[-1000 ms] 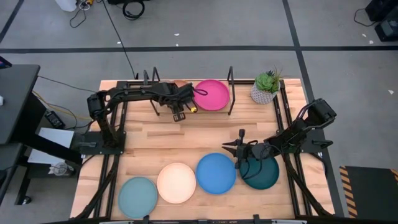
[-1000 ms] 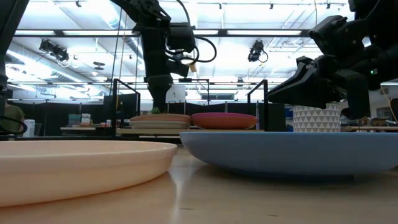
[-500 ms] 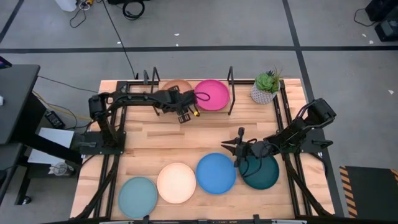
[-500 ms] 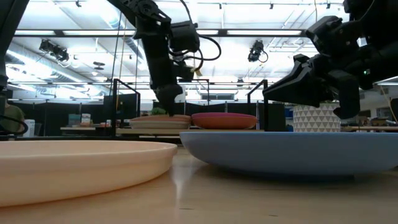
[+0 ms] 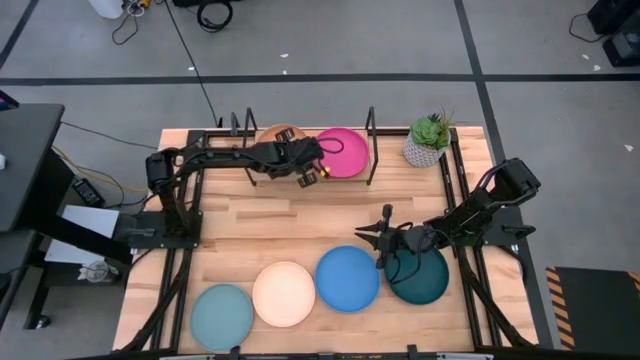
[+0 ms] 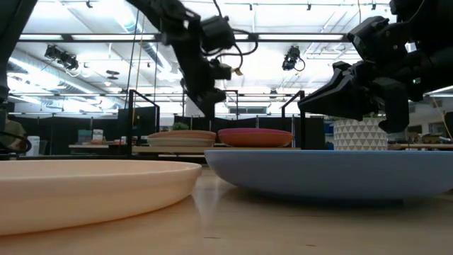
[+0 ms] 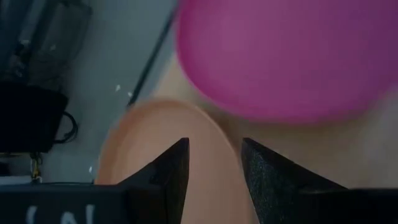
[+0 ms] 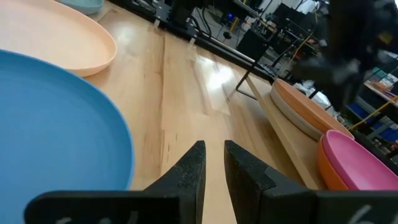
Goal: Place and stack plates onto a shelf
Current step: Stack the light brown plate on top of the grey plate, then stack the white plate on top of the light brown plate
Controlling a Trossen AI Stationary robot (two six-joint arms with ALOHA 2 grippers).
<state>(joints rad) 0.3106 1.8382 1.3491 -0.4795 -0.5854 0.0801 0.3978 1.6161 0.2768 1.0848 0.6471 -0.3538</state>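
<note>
Four round matte plates already sit on the low light-wood shelf at the far side of the table: a terracotta plate tops the left stack, a magenta plate the right. The left gripper hangs just above the gap between them, fingers parted and empty. The right gripper hovers over the table near the blue plate and dark teal plate; its fingers stand slightly apart, holding nothing. Cream and light teal plates lie further left in the near row.

Judging from this, adjusting the terracotta stack is the step in hand. A shallow rim calls for a low, level approach, one finger under the edge, then a firm pinch before shifting it.

The lower plates in each stack are mostly hidden; only thin edges show in the low view. The left arm covers part of the terracotta plate.
</note>
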